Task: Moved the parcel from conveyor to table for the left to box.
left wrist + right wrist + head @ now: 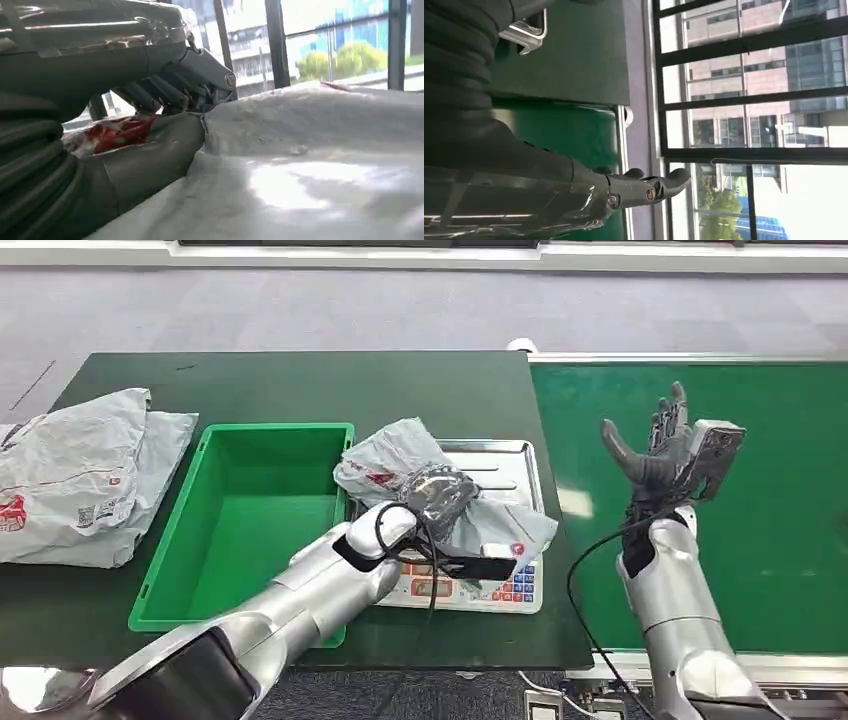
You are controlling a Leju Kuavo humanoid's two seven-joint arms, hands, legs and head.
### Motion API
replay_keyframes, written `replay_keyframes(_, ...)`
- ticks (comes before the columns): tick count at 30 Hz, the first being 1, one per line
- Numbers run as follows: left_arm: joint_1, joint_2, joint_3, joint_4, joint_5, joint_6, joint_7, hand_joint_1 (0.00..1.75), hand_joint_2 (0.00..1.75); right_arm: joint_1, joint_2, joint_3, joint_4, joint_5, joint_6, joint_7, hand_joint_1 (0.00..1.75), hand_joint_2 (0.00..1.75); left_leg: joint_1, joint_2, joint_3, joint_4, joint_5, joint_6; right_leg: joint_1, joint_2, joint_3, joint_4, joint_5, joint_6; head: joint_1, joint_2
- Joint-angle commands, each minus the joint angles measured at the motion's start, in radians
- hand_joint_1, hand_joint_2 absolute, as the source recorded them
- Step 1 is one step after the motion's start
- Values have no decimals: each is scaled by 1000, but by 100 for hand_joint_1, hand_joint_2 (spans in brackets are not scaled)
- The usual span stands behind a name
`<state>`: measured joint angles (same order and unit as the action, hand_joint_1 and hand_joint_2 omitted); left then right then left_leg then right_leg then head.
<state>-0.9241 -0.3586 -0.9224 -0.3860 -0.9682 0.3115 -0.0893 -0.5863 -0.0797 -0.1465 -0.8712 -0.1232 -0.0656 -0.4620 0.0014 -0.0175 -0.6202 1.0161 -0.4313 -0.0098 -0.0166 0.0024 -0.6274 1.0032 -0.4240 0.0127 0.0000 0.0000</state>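
At the far left lie grey bags [75, 475]. Next comes the green bin [175, 540], just left of the scale [500, 465]. The parcel [400, 455] is held above the scale, and the left hand [435, 498] sits on top with fingers closed on it. So the bin is directly left of the held parcel. The right hand [660, 445] is over the conveyor [780, 520], fingers spread, holding nothing.

Dark green table [300, 380], green bin [250, 530], scale [500, 590], grey bags [80, 475]
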Motion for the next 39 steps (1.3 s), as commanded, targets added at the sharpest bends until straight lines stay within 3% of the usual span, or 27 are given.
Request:
replay_keyframes(1, -120, 19, 135, -117, -24, 141, 19, 175, 175, 30, 10, -47, -34, -18, 17, 28, 0, 175, 0, 1, -1, 1, -1, 0, 1, 0, -1, 1, 0, -1, 0, 0)
replay_keyframes(11, -109, 28, 154, -139, -42, 128, 16, 175, 175, 27, 9, -43, -28, -23, 18, 23, 0, 175, 1, 4, 5, -1, -2, 0, 1, 2, 4, -2, -1, -1, 0, 0)
replay_keyframes(17, -164, 44, 191, -137, -311, 257, 165, 175, 175, -41, 32, -33, 33, -29, -15, 21, 0, 175, 0, 7, 3, 1, -2, -1, 1, 5, 2, 1, -1, -1, 0, 0)
replay_keyframes(18, -179, 47, 180, -105, -425, 244, 265, 175, 175, -49, 33, -34, 39, -29, -25, 23, 0, 175, 0, 8, 3, 2, -3, -1, 1, 6, 1, 1, 0, -1, 0, 0)
replay_keyframes(21, -182, 58, 206, -26, -587, 164, 389, 175, 175, -36, 21, -36, 33, -31, -30, 20, 0, 175, 0, 7, 3, 0, -1, -1, 0, 5, 1, 1, 0, -1, 0, 0)
replay_keyframes(23, -163, 81, 220, -21, -590, 180, 377, 175, 175, -24, 16, -37, 30, -31, -27, 21, 0, 175, 0, 6, 3, -1, -1, 0, 0, 4, 2, 0, 1, -1, 0, 0)
replay_keyframes(34, -165, 76, 221, -20, -591, 177, 377, 175, 175, -24, 17, -37, 29, -31, -26, 21, 0, 175, 1, 4, 3, 0, -1, 0, 1, 2, 3, 0, 0, -1, 0, 0)
replay_keyframes(36, -181, 82, 163, 23, -603, 82, 439, 175, 175, -17, 15, -38, 21, -32, -22, 21, 0, 175, 0, 4, 4, -1, -1, -1, 1, 3, 4, -1, 0, -1, 0, 0)
replay_keyframes(39, -154, 130, 193, 60, -596, 16, 483, 175, 175, -14, 2, -39, 34, -30, -14, 21, 0, 175, 0, 4, 4, -1, -1, -1, 1, 3, 3, -1, 0, -1, 0, 0)
